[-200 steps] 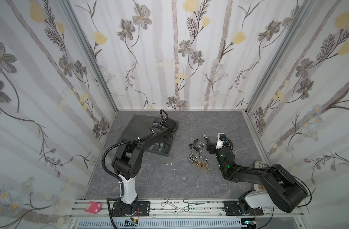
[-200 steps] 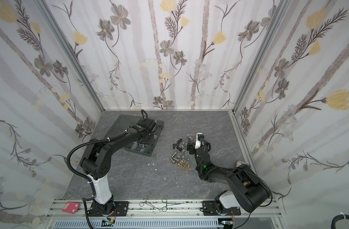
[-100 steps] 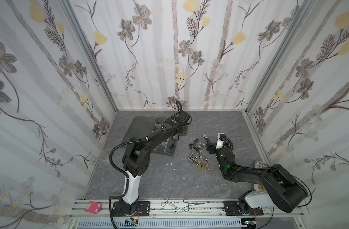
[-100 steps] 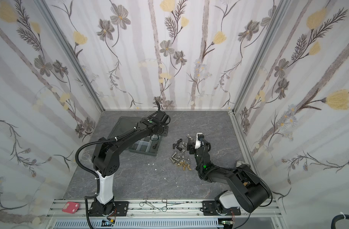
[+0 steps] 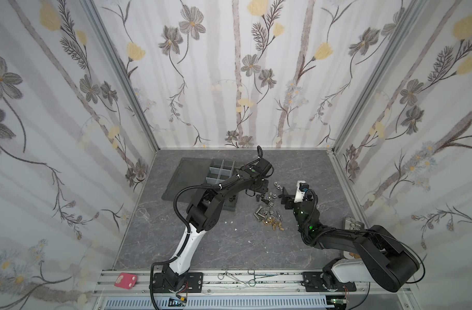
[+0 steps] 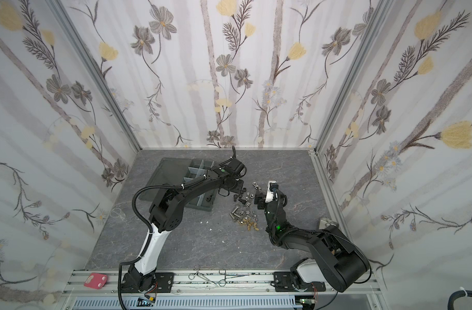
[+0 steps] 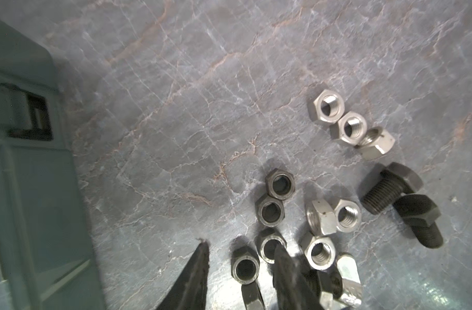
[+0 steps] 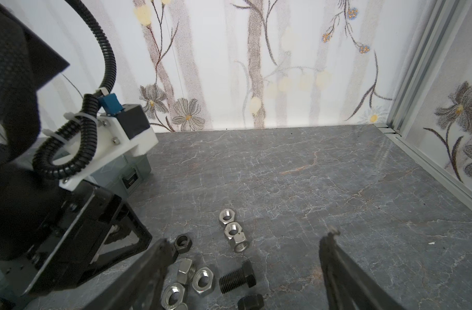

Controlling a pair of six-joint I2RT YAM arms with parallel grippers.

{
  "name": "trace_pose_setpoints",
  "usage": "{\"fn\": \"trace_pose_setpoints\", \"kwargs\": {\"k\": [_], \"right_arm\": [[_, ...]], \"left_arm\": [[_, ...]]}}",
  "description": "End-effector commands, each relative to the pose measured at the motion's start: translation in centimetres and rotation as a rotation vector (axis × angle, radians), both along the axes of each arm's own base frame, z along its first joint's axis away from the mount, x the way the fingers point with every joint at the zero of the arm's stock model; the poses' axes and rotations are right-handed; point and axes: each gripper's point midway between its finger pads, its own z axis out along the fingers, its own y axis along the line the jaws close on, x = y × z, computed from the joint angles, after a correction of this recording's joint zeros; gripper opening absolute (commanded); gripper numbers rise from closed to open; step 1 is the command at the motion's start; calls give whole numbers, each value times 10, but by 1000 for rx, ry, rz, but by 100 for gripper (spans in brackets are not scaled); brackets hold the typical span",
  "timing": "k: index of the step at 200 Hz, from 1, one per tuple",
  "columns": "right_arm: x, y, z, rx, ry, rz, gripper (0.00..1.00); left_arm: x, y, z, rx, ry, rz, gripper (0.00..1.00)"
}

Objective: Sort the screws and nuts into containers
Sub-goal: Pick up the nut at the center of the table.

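The screws and nuts [image 5: 267, 206] [image 6: 243, 206] lie in a loose pile on the grey floor, right of the organizer box [image 5: 231, 208] [image 6: 202, 208] and its divided containers [image 5: 221, 171]. My left gripper [image 5: 252, 192] [image 7: 240, 247] is down at the pile's left edge, open. A black nut [image 7: 245, 268] lies on the floor between its fingers, which do not grip it. More black nuts [image 7: 280, 185], silver nuts [image 7: 327, 108] and black bolts [image 7: 385, 190] lie just beyond. My right gripper [image 5: 284, 198] [image 8: 248, 237] stands open on the pile's right side, over a black bolt [image 8: 237, 279].
The box's flat lid [image 5: 192, 171] lies open to its left. Brass pieces [image 5: 273, 224] form the pile's near end, with white specks [image 5: 229, 222] on the floor nearby. A small metal tray [image 5: 353, 222] sits by the right wall. Scissors [image 5: 240, 276] and a red pad [image 5: 125, 280] rest on the front rail.
My left arm has swung right, from over the organizer box to the left edge of the pile. The right arm has not moved.
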Motion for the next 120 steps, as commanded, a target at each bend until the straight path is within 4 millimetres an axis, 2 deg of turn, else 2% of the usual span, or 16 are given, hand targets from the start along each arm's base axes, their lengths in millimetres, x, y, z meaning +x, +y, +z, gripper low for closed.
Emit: {"fn": "trace_pose_setpoints", "kwargs": {"k": [1, 27, 60, 120], "right_arm": [[1, -1, 10, 25, -38, -15, 86], [2, -1, 10, 25, -38, -15, 86], [2, -1, 10, 25, -37, -14, 86], [2, -3, 11, 21, -38, -22, 86]], "left_arm": [[-4, -14, -10, -39, 15, -33, 42], [-6, -18, -26, -17, 33, -47, 43], [-3, -20, -30, -12, 25, -51, 44], [1, -20, -52, 16, 28, -46, 45]]}}
